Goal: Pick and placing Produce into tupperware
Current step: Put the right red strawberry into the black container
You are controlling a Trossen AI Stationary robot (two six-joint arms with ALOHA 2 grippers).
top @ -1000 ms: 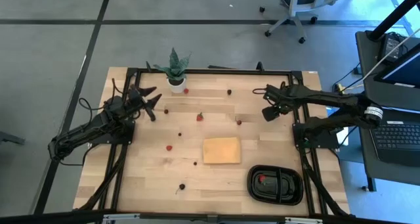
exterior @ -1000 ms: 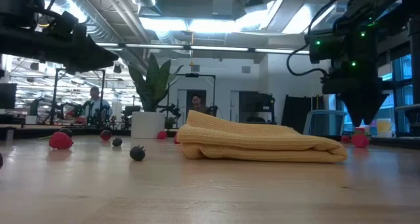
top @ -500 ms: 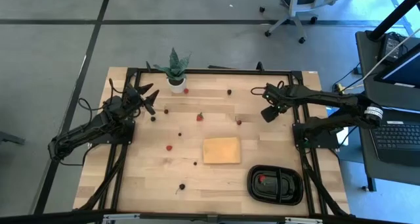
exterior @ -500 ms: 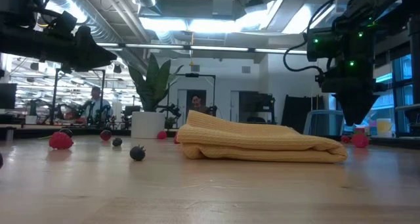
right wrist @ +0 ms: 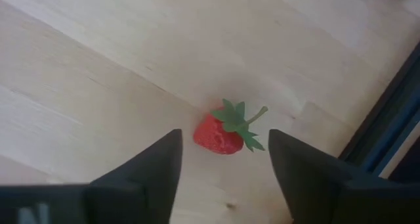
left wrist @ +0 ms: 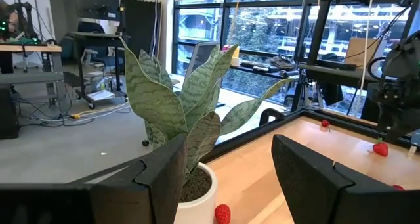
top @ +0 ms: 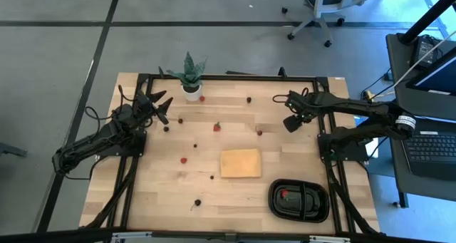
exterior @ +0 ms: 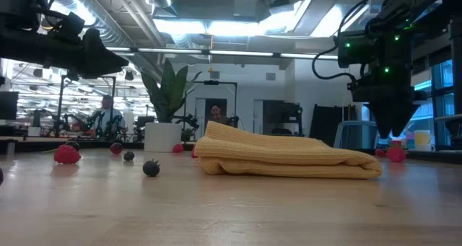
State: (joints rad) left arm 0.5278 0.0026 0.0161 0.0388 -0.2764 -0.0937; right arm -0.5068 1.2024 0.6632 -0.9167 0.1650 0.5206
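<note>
My right gripper (top: 291, 122) hangs open over the far right part of the table, pointing down. In the right wrist view (right wrist: 225, 137) its fingers stand on either side of a red strawberry with a green top (right wrist: 223, 133) that lies on the wood, touching nothing. My left gripper (top: 162, 106) is open in the air near the potted plant (top: 189, 78); its wrist view (left wrist: 226, 148) looks at the plant with a red berry (left wrist: 222, 214) beside the pot. The black two-compartment tray (top: 317, 207) sits at the near right with one red piece (top: 285, 194) in it. Several red and dark berries lie scattered on the table.
A folded tan pad (top: 241, 162) lies mid-table, left of and beyond the tray. A strawberry (top: 216, 127) and dark berries (top: 259, 133) lie between the arms. More berries lie by the far edge (top: 249, 98) and at the near left (top: 197, 202). People show in the room behind.
My left gripper has moved a little toward the far edge, closer to the plant, then kept still. My right gripper has shifted slightly toward the table's left above the strawberry. Both have stayed open, and no berry has moved.
</note>
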